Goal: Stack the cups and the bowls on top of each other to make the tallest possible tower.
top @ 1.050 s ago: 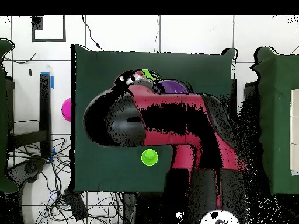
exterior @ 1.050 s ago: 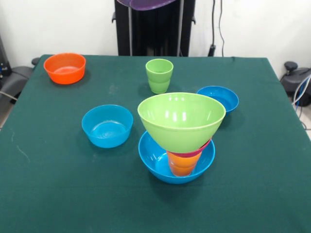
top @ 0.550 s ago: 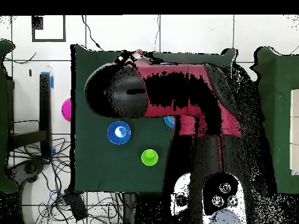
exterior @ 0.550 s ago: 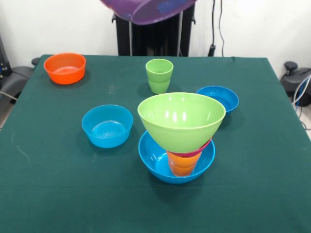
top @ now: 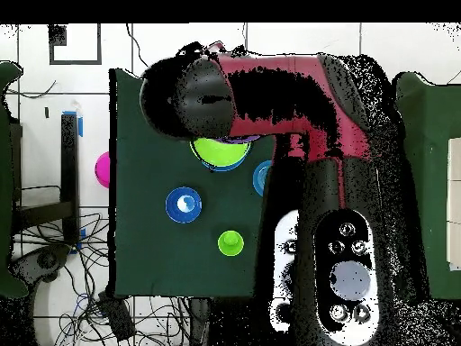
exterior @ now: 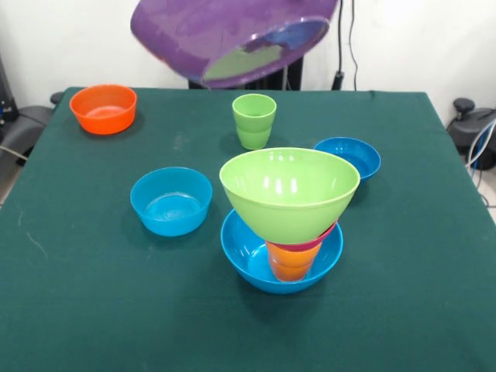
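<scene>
The tower (exterior: 288, 221) stands just right of the tabletop's (exterior: 93, 310) middle in the front view: a large blue bowl (exterior: 246, 256) at the base, an orange-yellow cup (exterior: 291, 262) inside it, a pink-red rim (exterior: 318, 242) above that, and the lime green bowl (exterior: 288, 192) on top. High at the tower's 11 o'clock, the wide purple bowl (exterior: 225, 35) hangs tilted in the air; a second ago only a sliver of it showed at the top edge, so it has come down and forward. I judge it is being carried toward the lime bowl as the next tier. The claw must be clenched on the bowl, which hangs in the air. Loose pieces remain: the light green cup (exterior: 253, 120) at 12, one small blue bowl (exterior: 171, 201) at 9, another (exterior: 348, 156) at 2, and the orange bowl (exterior: 103, 108) far at 10. Overhead, the arm (top: 270, 90) covers most of the stack.
</scene>
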Available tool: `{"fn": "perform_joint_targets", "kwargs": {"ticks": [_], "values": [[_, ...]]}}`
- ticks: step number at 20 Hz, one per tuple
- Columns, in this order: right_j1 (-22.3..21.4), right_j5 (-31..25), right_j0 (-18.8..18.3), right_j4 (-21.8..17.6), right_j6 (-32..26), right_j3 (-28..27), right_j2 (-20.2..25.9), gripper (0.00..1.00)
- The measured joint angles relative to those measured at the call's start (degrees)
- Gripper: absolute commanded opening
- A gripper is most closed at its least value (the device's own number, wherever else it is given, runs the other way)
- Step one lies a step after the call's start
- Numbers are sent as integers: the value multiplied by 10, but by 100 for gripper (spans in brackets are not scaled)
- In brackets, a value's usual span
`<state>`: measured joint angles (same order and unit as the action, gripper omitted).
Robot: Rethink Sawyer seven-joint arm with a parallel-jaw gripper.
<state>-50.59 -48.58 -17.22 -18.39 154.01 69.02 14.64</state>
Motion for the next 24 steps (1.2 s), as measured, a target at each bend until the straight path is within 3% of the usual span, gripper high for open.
{"fn": "perform_joint_targets", "kwargs": {"ticks": [16, 24], "values": [[138, -38, 31, -11, 0, -199, 4, 0], [153, -45, 38, 0, 0, -209, 4, 0]]}}
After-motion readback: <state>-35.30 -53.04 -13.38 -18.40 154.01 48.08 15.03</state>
